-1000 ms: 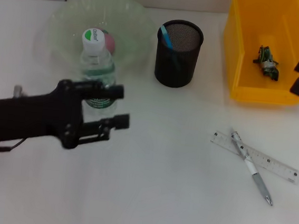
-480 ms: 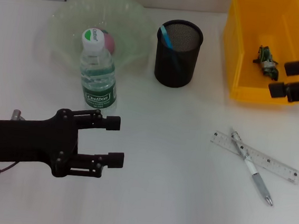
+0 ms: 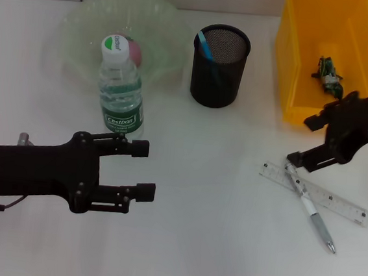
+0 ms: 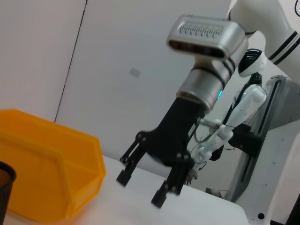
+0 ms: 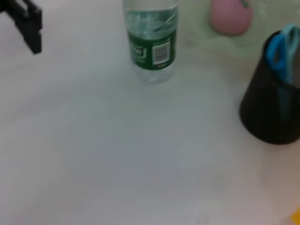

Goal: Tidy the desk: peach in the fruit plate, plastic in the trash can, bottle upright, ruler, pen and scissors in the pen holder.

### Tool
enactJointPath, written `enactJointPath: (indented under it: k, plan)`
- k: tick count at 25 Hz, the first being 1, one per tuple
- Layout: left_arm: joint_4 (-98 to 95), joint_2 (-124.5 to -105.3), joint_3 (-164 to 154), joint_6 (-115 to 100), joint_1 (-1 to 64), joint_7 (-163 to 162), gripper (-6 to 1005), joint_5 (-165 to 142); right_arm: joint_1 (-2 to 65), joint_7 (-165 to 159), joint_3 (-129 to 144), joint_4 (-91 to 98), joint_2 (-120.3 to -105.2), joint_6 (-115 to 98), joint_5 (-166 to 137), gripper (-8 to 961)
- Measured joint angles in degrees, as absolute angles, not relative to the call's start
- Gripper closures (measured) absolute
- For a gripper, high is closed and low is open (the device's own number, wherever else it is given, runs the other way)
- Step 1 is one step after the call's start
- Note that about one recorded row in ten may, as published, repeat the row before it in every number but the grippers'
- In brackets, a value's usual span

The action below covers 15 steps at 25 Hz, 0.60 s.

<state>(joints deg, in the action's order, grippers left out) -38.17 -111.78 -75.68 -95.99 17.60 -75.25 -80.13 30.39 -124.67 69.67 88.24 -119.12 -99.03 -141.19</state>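
The bottle (image 3: 120, 86) stands upright in front of the pale green fruit plate (image 3: 77, 23), which holds the pink peach (image 3: 134, 51). My left gripper (image 3: 143, 169) hovers open just in front of the bottle, apart from it and holding nothing. The black mesh pen holder (image 3: 219, 66) holds the blue-handled scissors (image 3: 204, 47). A crumpled piece of plastic (image 3: 329, 77) lies in the yellow trash can (image 3: 306, 91). The clear ruler (image 3: 337, 206) and the pen (image 3: 312, 210) lie crossed on the desk. My right gripper (image 3: 302, 141) is open above their far ends.
The right wrist view shows the bottle (image 5: 152, 42), the peach (image 5: 229, 16) and the pen holder (image 5: 276, 103) on the white desk. The left wrist view shows my right gripper (image 4: 140, 190) beside the trash can (image 4: 47, 173).
My right gripper has moved from over the trash can down to the ruler and pen. My left gripper backed away from the bottle and has since shifted only slightly.
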Motion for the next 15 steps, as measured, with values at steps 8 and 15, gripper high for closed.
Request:
enactJointPath:
  k: [8,15]
  plan:
    - [-38.24,-112.01,-76.37,-96.57,18.34,-75.70,215,-81.04,32.66,-121.78,74.15,76.11,-119.09,-90.96,-142.37,188]
    - [-38.61,-112.60,-75.97,-98.10,19.24,-77.10,215,-85.56,33.51,-120.52,76.94,71.28,-119.19,-86.46,-142.70,187]
